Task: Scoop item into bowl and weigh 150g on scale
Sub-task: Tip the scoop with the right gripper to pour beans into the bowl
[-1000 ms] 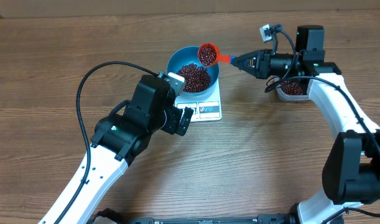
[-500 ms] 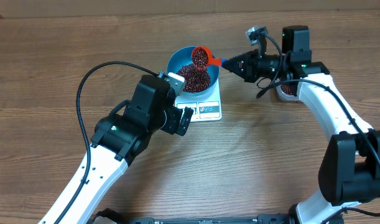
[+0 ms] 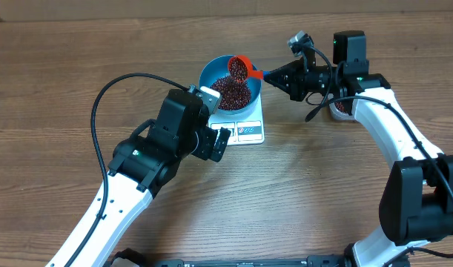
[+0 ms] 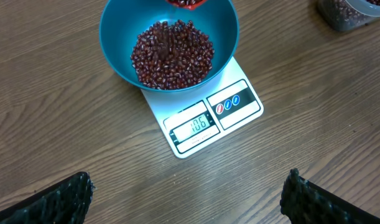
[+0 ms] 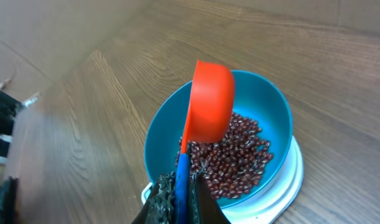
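Observation:
The blue bowl (image 3: 208, 74) stands on the white scale (image 3: 250, 132), with a pile of dark red-brown beans (image 3: 230, 93) in it. My right gripper (image 3: 276, 74) is shut on the blue handle of a red scoop (image 3: 239, 68), which is tipped over the bowl's far rim. In the right wrist view the scoop (image 5: 211, 102) shows its back above the beans (image 5: 236, 162). My left gripper (image 4: 190, 196) hangs open over bare table in front of the scale (image 4: 239, 102), whose display is lit. Beans (image 4: 171, 55) fall blurred into the bowl (image 4: 118, 31).
A clear tub (image 3: 343, 107) with more beans sits at the right, partly under my right arm; it also shows as the tub (image 4: 345, 12) at the top right of the left wrist view. A black cable (image 3: 100, 96) loops over the table at the left.
My right gripper has carried the scoop a little further left over the bowl and tipped it. The left arm has not moved.

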